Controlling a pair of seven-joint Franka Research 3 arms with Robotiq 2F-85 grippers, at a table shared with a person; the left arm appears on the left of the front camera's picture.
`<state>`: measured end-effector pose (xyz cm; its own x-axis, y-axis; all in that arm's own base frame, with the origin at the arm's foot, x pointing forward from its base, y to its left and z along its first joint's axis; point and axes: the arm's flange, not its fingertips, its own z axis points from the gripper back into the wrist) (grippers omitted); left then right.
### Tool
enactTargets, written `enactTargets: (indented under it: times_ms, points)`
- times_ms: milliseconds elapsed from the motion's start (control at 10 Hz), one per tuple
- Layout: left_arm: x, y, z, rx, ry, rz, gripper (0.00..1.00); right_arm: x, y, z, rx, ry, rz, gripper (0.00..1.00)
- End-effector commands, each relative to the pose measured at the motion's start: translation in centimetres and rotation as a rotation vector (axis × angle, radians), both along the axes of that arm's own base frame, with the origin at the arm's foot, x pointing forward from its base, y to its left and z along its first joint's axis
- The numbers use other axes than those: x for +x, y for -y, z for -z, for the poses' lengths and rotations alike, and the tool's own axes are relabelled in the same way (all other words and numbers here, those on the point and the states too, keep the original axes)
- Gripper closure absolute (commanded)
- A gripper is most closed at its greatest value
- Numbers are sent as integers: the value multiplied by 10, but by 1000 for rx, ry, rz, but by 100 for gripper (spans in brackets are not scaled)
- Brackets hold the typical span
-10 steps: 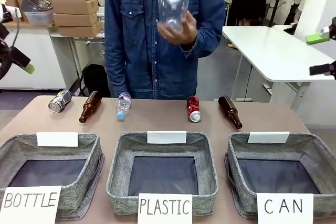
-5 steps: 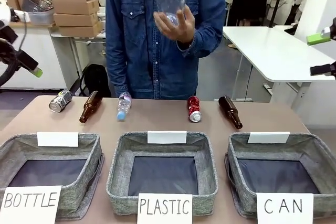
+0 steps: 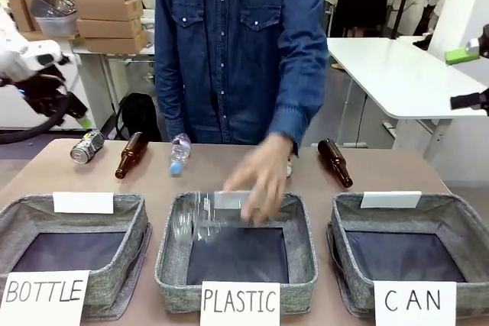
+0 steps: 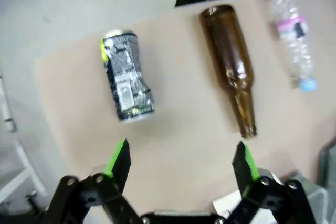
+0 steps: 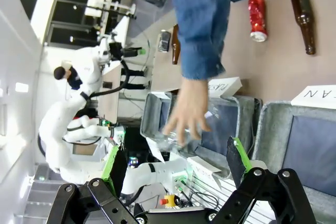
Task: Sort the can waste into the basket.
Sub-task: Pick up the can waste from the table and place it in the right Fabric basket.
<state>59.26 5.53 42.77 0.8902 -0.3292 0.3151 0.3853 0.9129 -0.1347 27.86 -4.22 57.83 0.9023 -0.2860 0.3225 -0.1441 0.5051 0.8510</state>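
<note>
The dark can with green-black print (image 3: 86,146) lies on its side at the table's far left; in the left wrist view the can (image 4: 126,82) sits just beyond my left gripper (image 4: 181,150), which hovers open above the table with nothing between its fingers. The red can (image 5: 256,11) lies at the table's far side; in the front view the person's hand covers it. The grey basket signed CAN (image 3: 405,253) stands at the front right with nothing in it. My right gripper (image 5: 174,149) hangs open off the table's right side, also seen as the right gripper (image 3: 467,78).
The person's hand (image 3: 263,177) holds a clear plastic bottle (image 3: 200,219) at the PLASTIC basket (image 3: 168,253). The BOTTLE basket (image 3: 114,265) stands front left. Two brown bottles (image 3: 130,156) (image 3: 336,162) and a small plastic bottle (image 3: 179,153) lie along the far side.
The person's hand came down from chest height with the clear bottle to the PLASTIC basket. My left arm swung in toward the table's left end. The right gripper stayed put.
</note>
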Motion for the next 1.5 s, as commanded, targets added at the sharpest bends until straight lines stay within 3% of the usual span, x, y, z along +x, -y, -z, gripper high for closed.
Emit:
enactTargets:
  times_ms: [0,300,600,1400]
  points:
    - [48,-10,15,-27,-76,-6,0,2,0,-1,19,30,-15,0]
    - [91,-12,59,-40,-146,4,0,2,0,-1,19,30,-15,0]
    - [125,-25,102,45,-173,-92,0,2,0,-1,19,30,-15,0]
    - [124,-26,114,44,-206,-56,0,2,0,-1,19,30,-15,0]
